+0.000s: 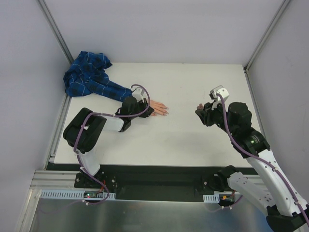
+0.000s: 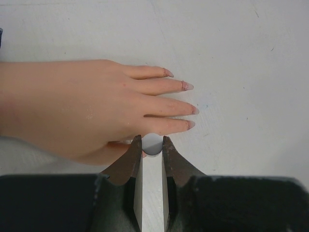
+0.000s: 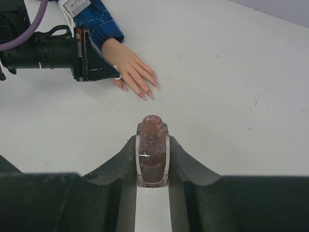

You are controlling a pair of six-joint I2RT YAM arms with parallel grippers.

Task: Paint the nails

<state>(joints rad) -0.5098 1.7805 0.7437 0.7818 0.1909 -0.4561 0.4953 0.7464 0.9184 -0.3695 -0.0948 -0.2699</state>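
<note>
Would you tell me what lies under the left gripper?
The fake hand: fingers poke out beyond the left gripper, sleeve trails behind. Its wrist is hidden from above. A small grey piece sits between its jaws.

I see a white desk (image 1: 193,140), faint scuffs on its right side, blue plaid cloth (image 1: 89,77) bunched at the far left corner, small pinkish glittery bottle (image 3: 152,150) right of the middle, grey walls (image 1: 145,29) around

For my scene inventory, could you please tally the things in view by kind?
Pale peach fake hand, blue plaid sleeve: 1
Glittery dark-pink polish bottle: 1
Small pale round object: 1
Black robot end effectors: 2 (left end effector, right end effector)
Total: 5
</note>
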